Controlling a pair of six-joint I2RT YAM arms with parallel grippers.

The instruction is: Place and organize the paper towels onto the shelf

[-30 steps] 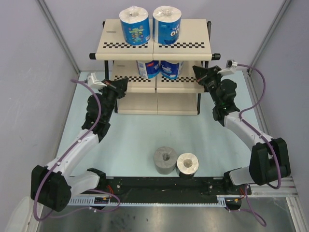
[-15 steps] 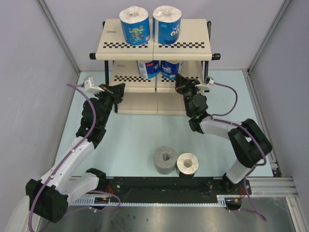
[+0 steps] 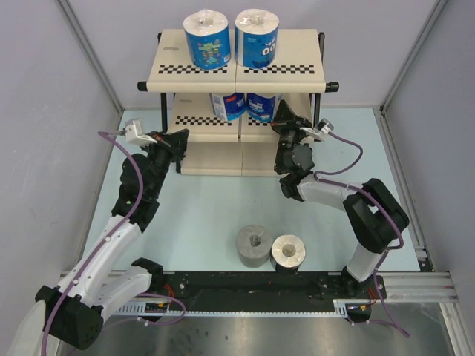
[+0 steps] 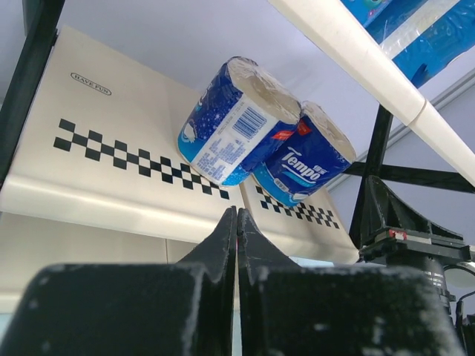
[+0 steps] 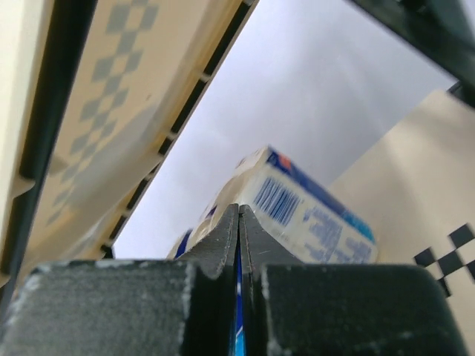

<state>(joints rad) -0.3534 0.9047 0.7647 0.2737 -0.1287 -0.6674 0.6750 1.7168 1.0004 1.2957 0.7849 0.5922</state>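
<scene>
The shelf [image 3: 167,73] stands at the back of the table. Two blue-wrapped paper towels [image 3: 208,38] [image 3: 257,37] stand on its top board. Two more [image 3: 228,105] [image 3: 263,105] sit on the middle board, and the left wrist view shows them [image 4: 237,122] [image 4: 308,167] leaning together. A grey roll [image 3: 254,245] and a paler roll [image 3: 288,252] stand on the table near the front. My left gripper [image 3: 180,137] [image 4: 237,215] is shut and empty before the middle board's left half. My right gripper [image 3: 280,126] [image 5: 239,211] is shut and empty, close to a wrapped roll [image 5: 312,215].
Grey walls close in the pale blue table [image 3: 208,215] on the left, right and back. The shelf's black frame post [image 4: 375,170] stands right of the middle-tier rolls. The underside of the top board [image 5: 111,111] hangs over my right gripper. A black rail [image 3: 252,285] runs along the near edge.
My right arm has edged left and turned at the middle tier, in front of the rolls. My left arm has eased slightly left. Both grippers stayed shut.
</scene>
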